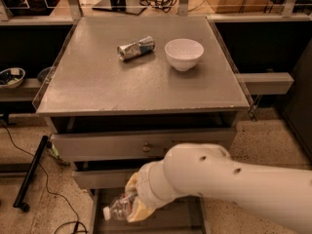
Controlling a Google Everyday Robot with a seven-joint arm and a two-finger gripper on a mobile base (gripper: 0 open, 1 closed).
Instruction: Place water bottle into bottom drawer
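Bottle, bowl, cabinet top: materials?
Water bottle, in the gripper low above the bottom drawer: clear thin plastic, crinkled, see-through. Bowl: smooth white, likely ceramic, maybe plastic. Cabinet top: matte grey, probably metal, dull even sheen.

Item count: one grey metal bench (97, 82), carrying one crushed silver-blue can (135, 48) and one round white bowl (184, 54). Three drawers below: two upper grey drawers (97, 145), one grey metal bottom drawer (170, 223). One clear plastic water bottle (117, 209), white-capped, clasped by one gripper (134, 204) above the bottom drawer.
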